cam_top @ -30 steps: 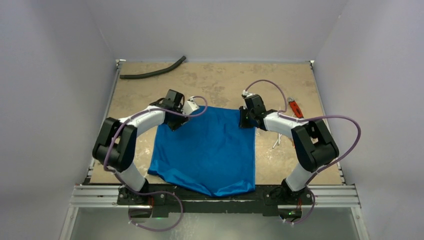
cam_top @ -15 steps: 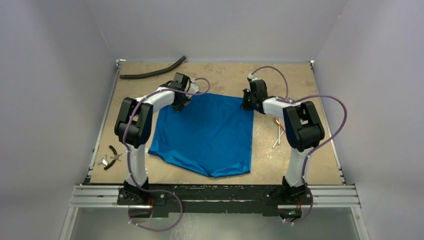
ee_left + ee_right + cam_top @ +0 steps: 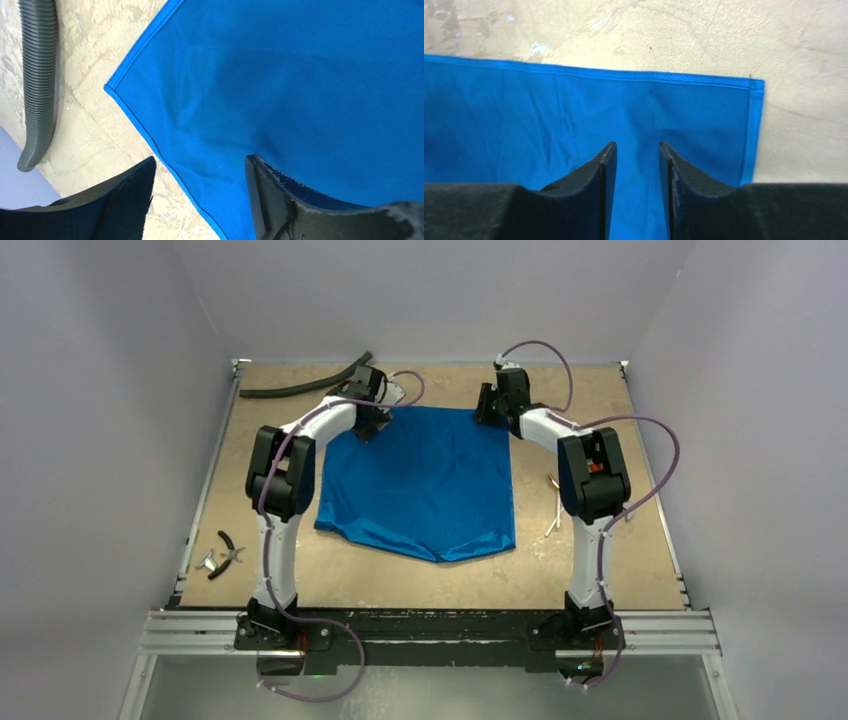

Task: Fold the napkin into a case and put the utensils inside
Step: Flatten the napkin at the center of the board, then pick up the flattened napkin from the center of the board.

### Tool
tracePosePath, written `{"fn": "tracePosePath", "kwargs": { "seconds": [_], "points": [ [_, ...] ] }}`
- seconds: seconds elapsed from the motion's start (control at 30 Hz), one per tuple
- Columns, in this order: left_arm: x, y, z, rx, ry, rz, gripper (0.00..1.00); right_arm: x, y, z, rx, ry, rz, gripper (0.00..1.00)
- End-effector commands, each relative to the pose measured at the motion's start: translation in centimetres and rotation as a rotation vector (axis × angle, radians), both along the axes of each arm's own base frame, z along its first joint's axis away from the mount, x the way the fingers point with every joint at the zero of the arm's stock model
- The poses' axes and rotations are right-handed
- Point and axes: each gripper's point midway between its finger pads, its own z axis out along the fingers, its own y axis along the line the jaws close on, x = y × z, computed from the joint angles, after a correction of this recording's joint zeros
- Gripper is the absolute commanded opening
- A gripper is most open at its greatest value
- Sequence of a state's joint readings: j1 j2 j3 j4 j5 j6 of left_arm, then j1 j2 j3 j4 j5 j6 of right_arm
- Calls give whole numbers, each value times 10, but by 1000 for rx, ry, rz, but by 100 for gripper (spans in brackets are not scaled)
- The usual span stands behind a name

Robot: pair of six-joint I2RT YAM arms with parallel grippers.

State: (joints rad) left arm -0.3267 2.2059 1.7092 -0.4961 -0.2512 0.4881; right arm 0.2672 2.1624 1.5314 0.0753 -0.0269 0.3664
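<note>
The tan table (image 3: 350,578) is carrying everything. The napkin (image 3: 420,485) is lying opened out and nearly flat over the far middle of it, unfolded, its far edge running straight between the 2 grippers and its near edge sagging unevenly to a blunt point.

The left arm (image 3: 285,470) and the right arm (image 3: 590,475) are both reaching far forward, 1 along each side of the cloth. A black ribbed hose (image 3: 300,388) is curving across the far left corner, apart from the napkin.

The left gripper (image 3: 200,165) is hovering over the napkin's far left corner with its jaws standing well apart; the hemmed edge is passing under the gap, and nothing is pinched. The right gripper (image 3: 637,147) is sitting over the far right corner, its jaws parted by a narrow slot, with flat cloth showing through it, not clamped.

Black-handled pliers (image 3: 228,550) are lying near the left edge. The utensils (image 3: 553,519) are lying on bare table just right of the napkin, partly hidden by the right arm.
</note>
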Motion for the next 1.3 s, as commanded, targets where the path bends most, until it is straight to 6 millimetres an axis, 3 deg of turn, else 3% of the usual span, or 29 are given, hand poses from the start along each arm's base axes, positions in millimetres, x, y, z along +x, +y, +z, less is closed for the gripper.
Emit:
{"fn": "tracePosePath", "kwargs": {
  "seconds": [0.0, 0.03, 0.1, 0.17, 0.3, 0.43, 0.57, 0.63, 0.77, 0.93, 1.13, 1.27],
  "points": [
    [-3, -6, 63, -85, -43, -24, 69, -16, -7, 93, 16, -156, -11, 47],
    [-14, -7, 72, -97, -26, -53, 79, -29, -9, 103, 27, -170, -13, 53],
    [-46, -9, 87, -119, 26, -130, 83, -61, -11, 105, 48, -159, -1, 61],
    [-88, -5, 98, -138, 83, -195, 83, -96, -10, 105, 70, -136, 26, 63],
    [-179, 14, 67, -141, 250, -243, 83, -168, -16, 71, 71, -22, 59, 65],
    [-225, 36, 40, -147, 262, -180, 82, -221, -21, 40, 83, 73, 82, 66],
    [-221, 48, 43, -208, 206, -89, 81, -261, -16, 19, 84, 145, 119, 67],
    [-216, 49, 46, -237, 184, -69, 80, -272, -12, 18, 93, 157, 128, 67],
    [-210, 42, 43, -282, 176, -69, 79, -279, -12, 16, 82, 178, 116, 67],
    [-219, 37, 26, -301, 239, -76, 79, -285, -12, 7, 73, 217, 114, 67],
    [-234, 44, 11, -273, 287, -86, 81, -291, -12, -6, 60, 275, 106, 67],
    [-231, 50, 5, -250, 284, -74, 80, -300, -9, -13, 58, 316, 104, 69]
  ]
}}
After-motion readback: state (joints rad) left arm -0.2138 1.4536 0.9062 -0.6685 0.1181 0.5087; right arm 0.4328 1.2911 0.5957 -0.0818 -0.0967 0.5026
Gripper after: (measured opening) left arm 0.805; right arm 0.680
